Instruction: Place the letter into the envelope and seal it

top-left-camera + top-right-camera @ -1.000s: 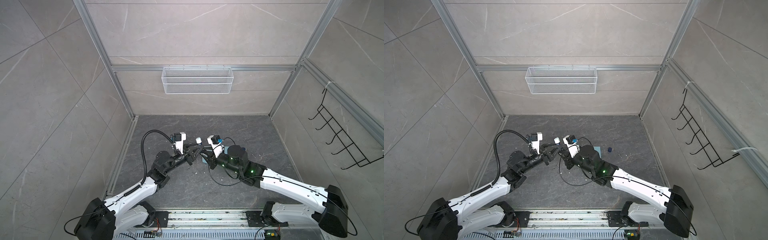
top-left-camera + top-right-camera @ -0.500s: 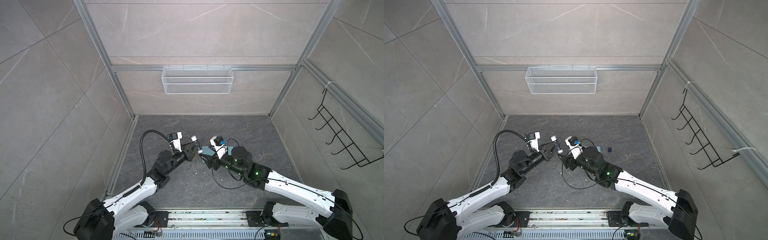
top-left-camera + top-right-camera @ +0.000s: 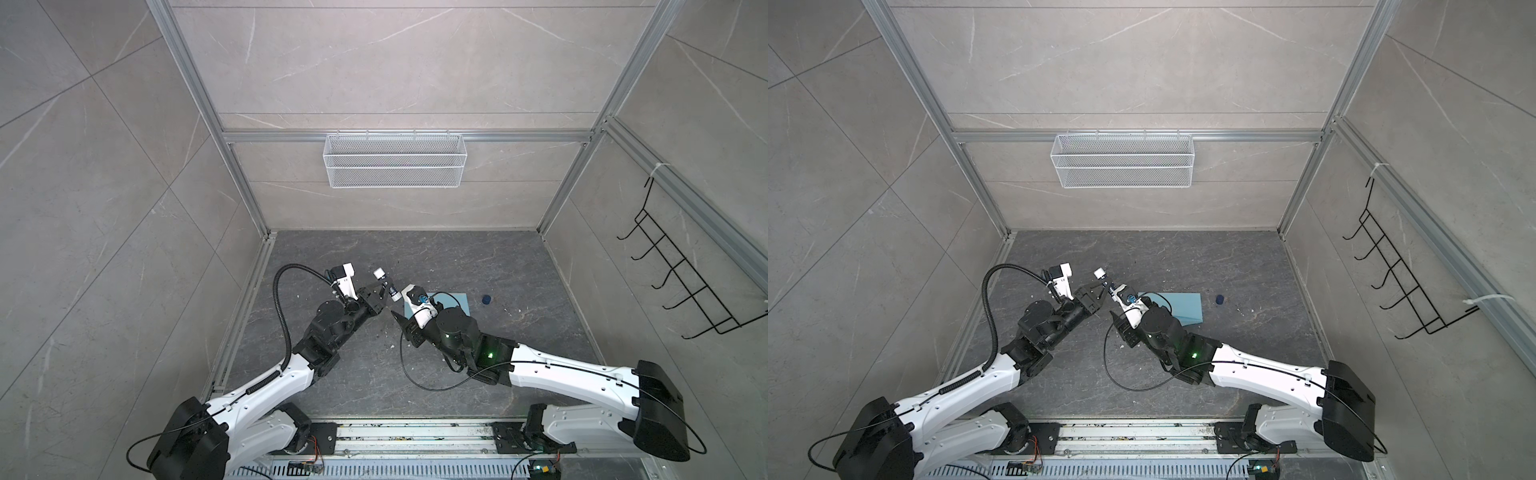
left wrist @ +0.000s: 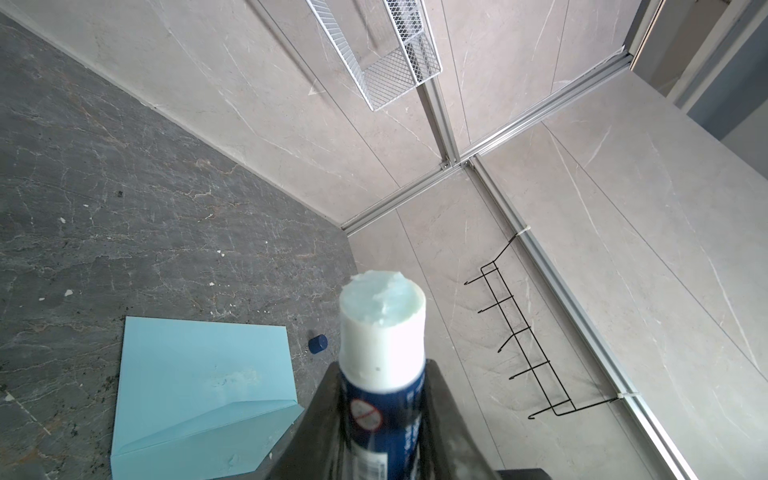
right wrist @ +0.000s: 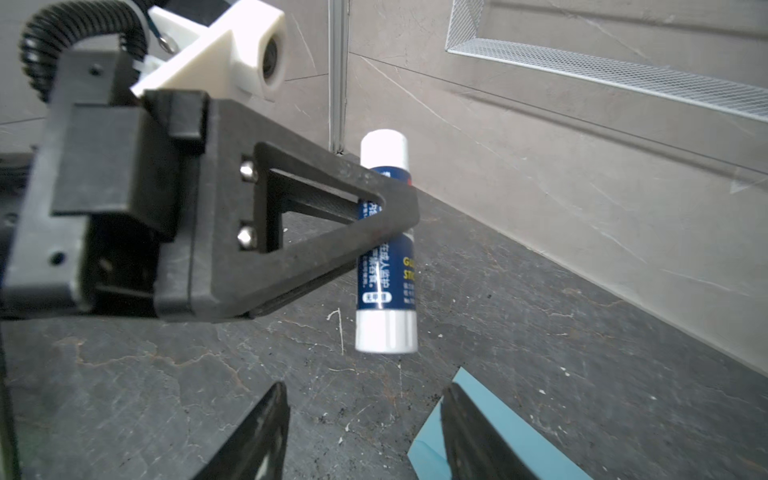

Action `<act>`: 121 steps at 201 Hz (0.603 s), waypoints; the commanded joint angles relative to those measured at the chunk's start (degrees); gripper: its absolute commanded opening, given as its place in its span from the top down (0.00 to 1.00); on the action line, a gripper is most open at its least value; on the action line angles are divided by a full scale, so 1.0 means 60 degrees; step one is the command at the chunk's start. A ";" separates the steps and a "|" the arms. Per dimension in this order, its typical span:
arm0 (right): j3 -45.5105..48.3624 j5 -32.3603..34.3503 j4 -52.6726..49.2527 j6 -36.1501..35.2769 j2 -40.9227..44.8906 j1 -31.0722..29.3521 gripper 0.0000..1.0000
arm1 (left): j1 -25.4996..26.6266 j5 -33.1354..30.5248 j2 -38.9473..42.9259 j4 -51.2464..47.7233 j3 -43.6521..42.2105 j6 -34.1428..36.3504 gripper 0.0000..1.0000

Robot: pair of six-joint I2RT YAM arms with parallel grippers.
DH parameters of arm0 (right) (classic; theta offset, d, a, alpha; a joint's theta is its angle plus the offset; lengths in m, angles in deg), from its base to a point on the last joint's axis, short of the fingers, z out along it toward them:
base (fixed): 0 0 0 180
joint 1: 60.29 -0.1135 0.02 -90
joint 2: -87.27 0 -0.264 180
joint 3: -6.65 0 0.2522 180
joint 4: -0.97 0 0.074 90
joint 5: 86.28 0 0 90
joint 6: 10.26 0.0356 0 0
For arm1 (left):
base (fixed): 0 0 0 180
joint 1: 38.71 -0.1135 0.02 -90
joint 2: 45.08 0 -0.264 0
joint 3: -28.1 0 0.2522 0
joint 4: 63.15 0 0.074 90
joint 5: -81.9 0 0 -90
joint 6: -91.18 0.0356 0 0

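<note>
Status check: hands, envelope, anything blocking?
Left hand shut on uncapped glue stick. Right hand open, empty. Envelope lying flat, letter not visible. Loose blue cap beside envelope.

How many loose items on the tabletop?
2, specks aside: the envelope, partly under the right arm, and a dark blue cap just right of it. Others may be hidden.

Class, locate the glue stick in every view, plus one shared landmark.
Top view: glue stick mid-floor, in left gripper.
Top view: mid-floor, left of the envelope.
Left wrist: close up, between the fingers.
Right wrist: mid-picture, behind a finger.
Landmark: envelope, in all four.
</note>
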 commanded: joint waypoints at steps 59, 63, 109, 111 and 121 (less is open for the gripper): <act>-0.0567 0.0875 0.0886 -0.0319 -0.0751 -0.0093 0.52 | 0.0015 -0.0182 0.0123 0.0585 0.0052 -0.0265 1.00; -0.0581 0.0876 0.0915 -0.0324 -0.0773 -0.0093 0.53 | 0.0011 -0.0189 0.0124 0.0585 0.0045 -0.0259 1.00; -0.0753 0.0874 0.0954 -0.0405 -0.0987 -0.0100 0.62 | 0.0011 -0.0188 0.0139 0.0600 0.0000 -0.0247 1.00; -0.0747 0.0873 0.0952 -0.0392 -0.0995 -0.0095 0.63 | 0.0011 -0.0190 0.0135 0.0600 -0.0006 -0.0244 1.00; -0.0775 0.0859 0.0936 -0.0400 -0.1054 -0.0093 0.66 | 0.0013 -0.0181 0.0139 0.0600 0.0006 -0.0244 1.00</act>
